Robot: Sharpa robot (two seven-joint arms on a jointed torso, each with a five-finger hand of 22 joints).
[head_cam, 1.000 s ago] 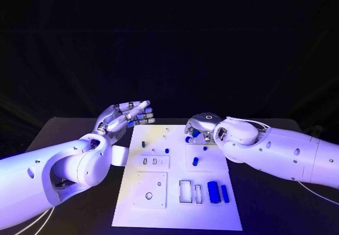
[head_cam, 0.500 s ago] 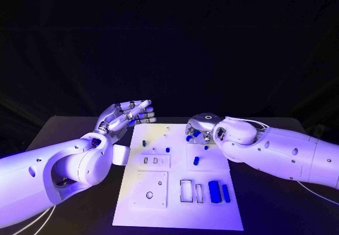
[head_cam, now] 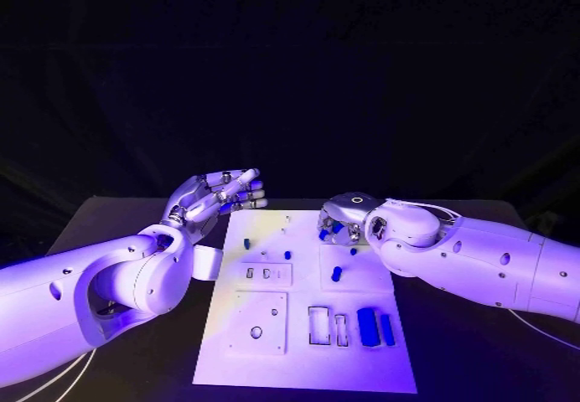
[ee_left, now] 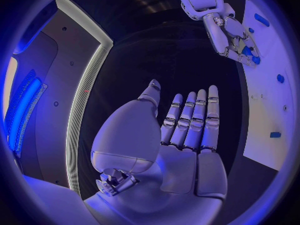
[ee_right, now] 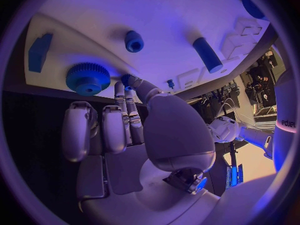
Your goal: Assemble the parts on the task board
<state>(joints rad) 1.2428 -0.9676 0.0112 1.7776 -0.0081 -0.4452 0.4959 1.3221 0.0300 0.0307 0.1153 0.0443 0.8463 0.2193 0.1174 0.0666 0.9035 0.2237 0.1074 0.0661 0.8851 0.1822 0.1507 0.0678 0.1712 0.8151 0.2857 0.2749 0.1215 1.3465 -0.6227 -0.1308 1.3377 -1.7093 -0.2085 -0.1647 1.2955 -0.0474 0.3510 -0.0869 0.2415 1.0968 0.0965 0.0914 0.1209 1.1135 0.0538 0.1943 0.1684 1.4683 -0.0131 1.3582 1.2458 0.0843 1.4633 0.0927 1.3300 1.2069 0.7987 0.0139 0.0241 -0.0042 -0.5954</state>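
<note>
Parts in blue plastic lie spread on the flat white task board (head_cam: pixel 302 335) mid-table: a toothed gear (ee_right: pixel 87 78), a short cylinder (ee_right: pixel 207 54), a small round peg (ee_right: pixel 134 41). Right hand (head_cam: pixel 341 219) hovers over the board's far edge, fingertips (ee_right: pixel 128 80) pinching a tiny blue piece beside the gear. Left hand (head_cam: pixel 218 198) hangs raised off the board's left side, fingers straight, grasping nothing; only "harpa" reads on a white arm

Head view: from above and behind, facing down over the task board (head_cam: pixel 302 335). Left wrist view: behind the raised left hand (ee_left: pixel 181 135), facing across the board's far end toward the right hand (ee_left: pixel 234 40). Right wrist view: close behind the right hand (ee_right: pixel 119 135), sharing that board end
</note>
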